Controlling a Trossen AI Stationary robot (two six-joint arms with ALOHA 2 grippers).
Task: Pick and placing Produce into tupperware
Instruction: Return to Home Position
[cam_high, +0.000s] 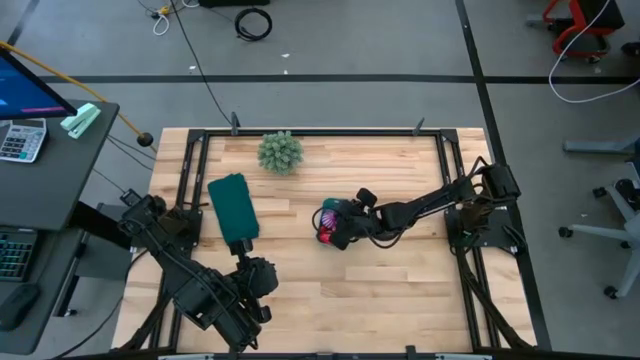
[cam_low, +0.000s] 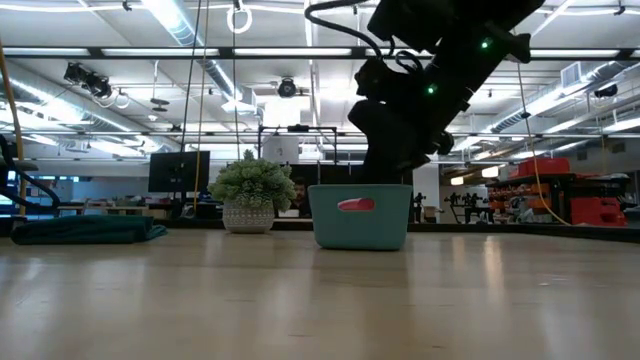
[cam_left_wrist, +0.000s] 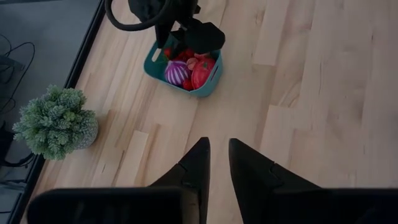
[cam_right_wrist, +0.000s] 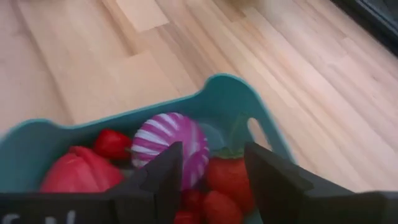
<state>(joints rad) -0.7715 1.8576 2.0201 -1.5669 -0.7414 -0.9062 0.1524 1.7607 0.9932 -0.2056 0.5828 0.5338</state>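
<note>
The teal tupperware (cam_high: 326, 222) stands on its base near the table's middle, and also shows in the low view (cam_low: 362, 218). Inside lie the produce (cam_left_wrist: 191, 70): red pieces (cam_right_wrist: 81, 169), a strawberry-like piece (cam_right_wrist: 229, 174) and the purple striped ball (cam_right_wrist: 163, 148). My right gripper (cam_right_wrist: 214, 171) hovers open just over the tub's contents, fingers pointing down on either side of a gap above the ball and the strawberry-like piece. It holds nothing. My left gripper (cam_left_wrist: 219, 155) waits near the table's near-left part, its fingers a narrow gap apart, holding nothing.
A pale-green spiky plant ball (cam_high: 280, 152) in a small pot stands near the far edge. A dark green flat rectangular piece (cam_high: 233, 208) lies left of the tub. Bare wood (cam_high: 400, 290) spreads across the near and right parts of the table.
</note>
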